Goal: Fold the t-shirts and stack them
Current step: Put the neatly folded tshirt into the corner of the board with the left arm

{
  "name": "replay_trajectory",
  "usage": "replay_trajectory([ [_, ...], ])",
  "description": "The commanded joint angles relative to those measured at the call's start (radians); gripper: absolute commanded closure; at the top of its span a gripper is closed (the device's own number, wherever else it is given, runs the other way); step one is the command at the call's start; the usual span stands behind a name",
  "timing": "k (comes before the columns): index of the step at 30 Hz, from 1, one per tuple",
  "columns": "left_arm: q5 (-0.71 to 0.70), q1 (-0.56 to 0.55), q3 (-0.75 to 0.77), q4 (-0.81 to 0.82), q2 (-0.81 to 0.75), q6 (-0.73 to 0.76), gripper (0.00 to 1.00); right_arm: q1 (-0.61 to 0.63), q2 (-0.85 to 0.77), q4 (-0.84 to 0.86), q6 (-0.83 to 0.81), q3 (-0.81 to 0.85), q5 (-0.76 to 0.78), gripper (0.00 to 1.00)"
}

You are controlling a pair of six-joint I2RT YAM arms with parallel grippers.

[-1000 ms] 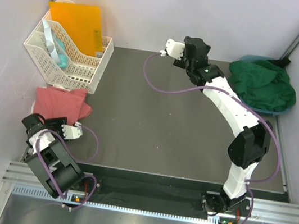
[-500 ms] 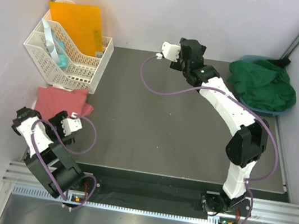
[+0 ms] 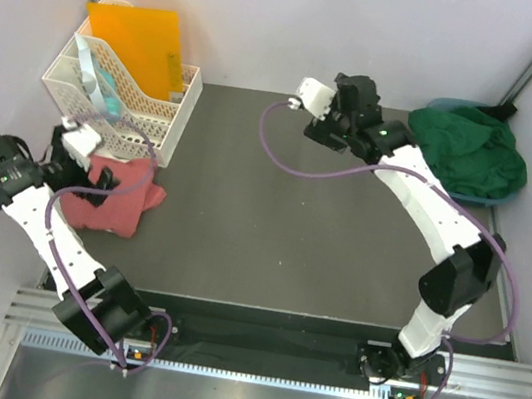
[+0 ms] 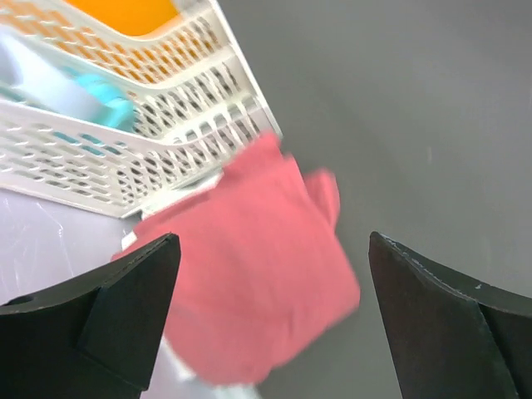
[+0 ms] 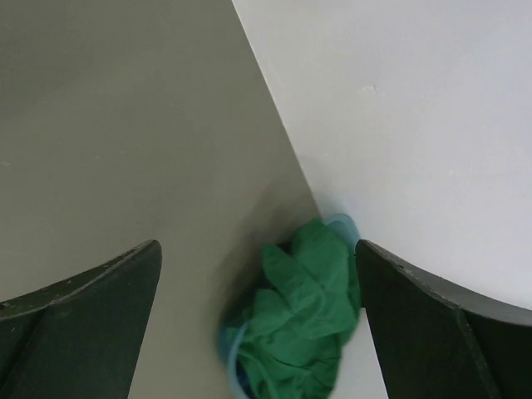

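The salmon-pink t-shirt [image 3: 120,197] lies folded on the dark table at the left, in front of the white basket. In the left wrist view it [image 4: 258,266] fills the space between the fingers. My left gripper [image 3: 87,181] hovers above its left part, open and empty [image 4: 272,245]. The dark green t-shirt [image 3: 471,151] lies crumpled in a blue basin at the far right corner. It also shows in the right wrist view [image 5: 303,324]. My right gripper [image 3: 351,100] is at the back middle, well left of it, open and empty [image 5: 258,249]. No white t-shirt is clearly in view.
A white lattice basket [image 3: 145,130] with an orange folder [image 3: 135,37] stands at the back left, also in the left wrist view [image 4: 166,125]. A blue basin rim [image 5: 233,349] shows under the green shirt. White walls close in the table. A bit of white [image 4: 195,374] shows under the pink shirt.
My left arm has risen and moved toward the back, and its gripper is now over the pink shirt. My right gripper has shifted a little toward the near edge.
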Motion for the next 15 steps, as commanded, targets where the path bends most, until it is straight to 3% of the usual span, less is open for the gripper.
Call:
replay_trajectory([
  [1,0.065,-0.048,0.027,0.601,0.003,-0.989,0.01,-0.064,-0.142,-0.114,0.229,0.069,-0.207,0.00],
  [3,-0.070,-0.158,0.050,0.681,0.012,-1.016,0.01,-0.124,-0.168,-0.175,0.306,0.118,-0.286,0.00],
  [4,-0.235,-0.205,0.067,0.675,0.014,-0.962,0.01,-0.144,-0.176,-0.200,0.325,0.134,-0.366,0.00],
  [5,-0.302,-0.303,0.068,0.666,0.014,-0.927,0.01,-0.179,-0.180,-0.243,0.340,0.156,-0.388,0.00],
  [7,-0.447,-0.386,0.067,0.646,0.021,-0.870,0.01,-0.201,-0.194,-0.301,0.348,0.170,-0.439,0.00],
  [11,-0.524,-0.505,0.096,0.590,0.087,-0.890,0.01,-0.207,-0.203,-0.430,0.334,0.161,-0.349,0.00],
  [15,-0.723,-0.624,0.169,0.518,0.205,-0.956,0.01,-0.219,-0.203,-0.452,0.352,0.140,-0.194,0.00],
])
